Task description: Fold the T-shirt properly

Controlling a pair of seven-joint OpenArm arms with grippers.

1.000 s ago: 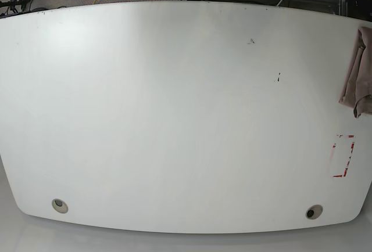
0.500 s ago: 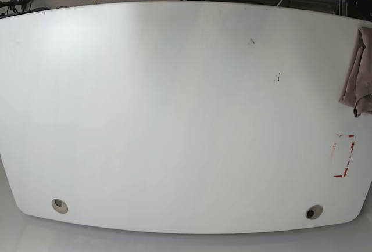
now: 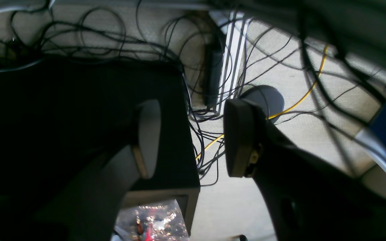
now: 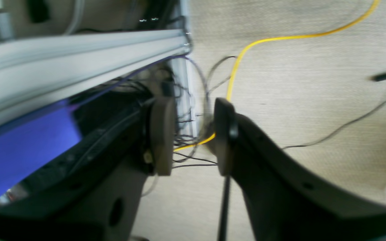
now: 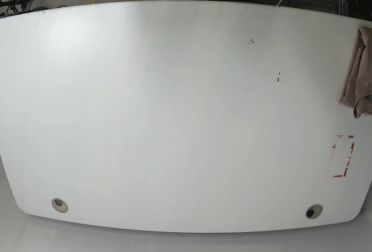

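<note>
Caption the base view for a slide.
White table seen from above, with the mauve-brown T-shirt bunched at its right edge and red tape marks below it.

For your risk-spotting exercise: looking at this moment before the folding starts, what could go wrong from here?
1. The T-shirt lies bunched at the table edge, partly out of frame; a pull might drag it off.
2. Both open grippers, left and right, hang over loose floor cables; a snag seems possible.
</note>
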